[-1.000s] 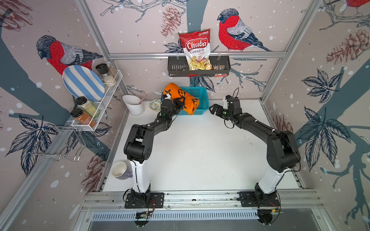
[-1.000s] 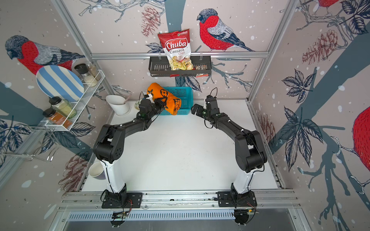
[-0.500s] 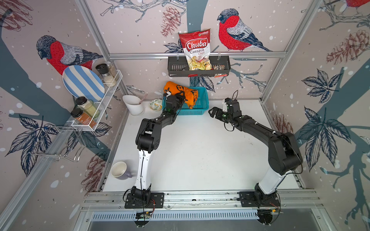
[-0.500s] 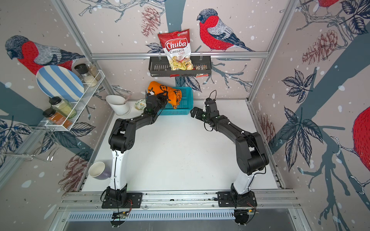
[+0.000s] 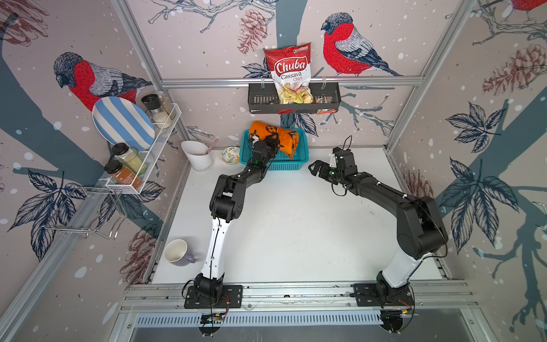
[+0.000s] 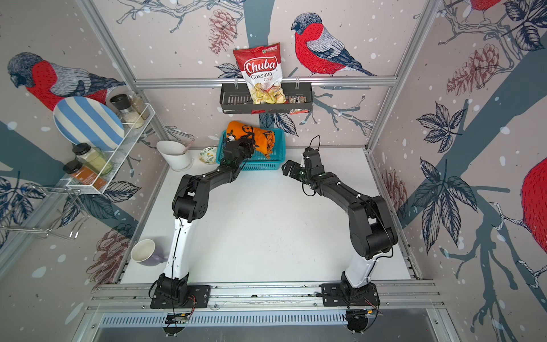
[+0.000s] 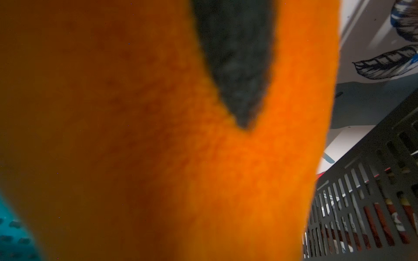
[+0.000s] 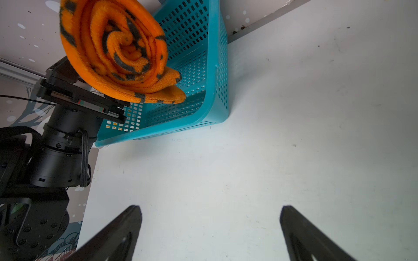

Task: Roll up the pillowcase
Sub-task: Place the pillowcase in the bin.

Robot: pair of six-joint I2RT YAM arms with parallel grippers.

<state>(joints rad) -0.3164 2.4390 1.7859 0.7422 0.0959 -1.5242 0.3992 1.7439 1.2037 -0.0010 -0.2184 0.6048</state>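
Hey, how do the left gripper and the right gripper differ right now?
The left gripper is against the rolled pillowcase at the basket; the right gripper hangs over bare table beside the basket, touching nothing. The right gripper's jaws stand wide open and empty; the left gripper's jaws are half open, with their tips behind fabric. Both are black and reach toward the back wall.

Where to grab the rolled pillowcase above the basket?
Across the middle of the pillowcase, coming from above, jaws spanning the whole roll. It is held above the basket with its top exposed; the right wrist view shows a spiral end with a loose outer flap, so pinching an end would likely unwind it.
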